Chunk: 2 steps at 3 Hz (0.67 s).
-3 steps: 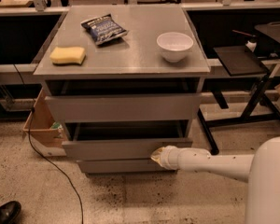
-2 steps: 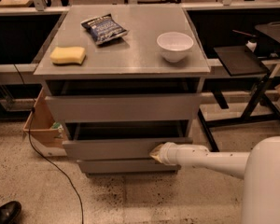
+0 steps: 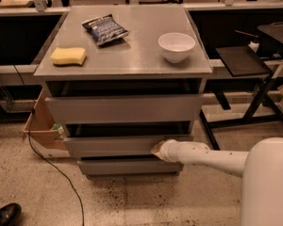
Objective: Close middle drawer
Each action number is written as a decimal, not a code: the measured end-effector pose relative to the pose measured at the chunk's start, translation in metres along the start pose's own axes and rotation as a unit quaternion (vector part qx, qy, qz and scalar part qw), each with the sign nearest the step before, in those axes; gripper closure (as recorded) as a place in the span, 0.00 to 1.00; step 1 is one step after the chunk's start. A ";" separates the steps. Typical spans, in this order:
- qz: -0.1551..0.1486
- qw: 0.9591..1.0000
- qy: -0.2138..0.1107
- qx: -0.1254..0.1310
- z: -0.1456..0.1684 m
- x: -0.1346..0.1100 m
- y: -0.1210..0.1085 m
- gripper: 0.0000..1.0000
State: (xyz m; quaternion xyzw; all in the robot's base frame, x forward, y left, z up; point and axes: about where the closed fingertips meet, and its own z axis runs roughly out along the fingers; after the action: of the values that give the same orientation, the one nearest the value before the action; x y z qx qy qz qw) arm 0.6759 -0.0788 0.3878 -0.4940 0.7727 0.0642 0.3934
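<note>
The grey cabinet has three drawers. The middle drawer [image 3: 108, 145] has a plain flat grey front and stands a little way out, with a dark gap above it. My gripper [image 3: 158, 149] is at the end of the white arm [image 3: 203, 157], which reaches in from the lower right. Its tip rests against the right part of the middle drawer's front. The top drawer [image 3: 122, 108] has a taller front, and the bottom drawer [image 3: 127, 166] sits below.
On the cabinet top [image 3: 132, 55] lie a yellow sponge [image 3: 68, 55], a blue chip bag [image 3: 104, 29] and a white bowl [image 3: 176, 46]. A cardboard box [image 3: 42, 126] and a black cable [image 3: 52, 168] are at the left. A black stand [image 3: 245, 79] is at the right. A shoe [image 3: 4, 214] is at the lower left.
The arm has reached a little further left and in against the drawer front, and the middle drawer has slid slightly inward.
</note>
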 end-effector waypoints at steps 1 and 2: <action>0.000 1.000 0.000 0.000 -0.001 0.001 0.001 1.00; -0.005 1.000 -0.012 0.015 0.007 -0.003 -0.015 1.00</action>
State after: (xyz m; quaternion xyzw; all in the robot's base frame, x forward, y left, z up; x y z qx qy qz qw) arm 0.6926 -0.0809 0.3887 -0.4915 0.7660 0.0567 0.4104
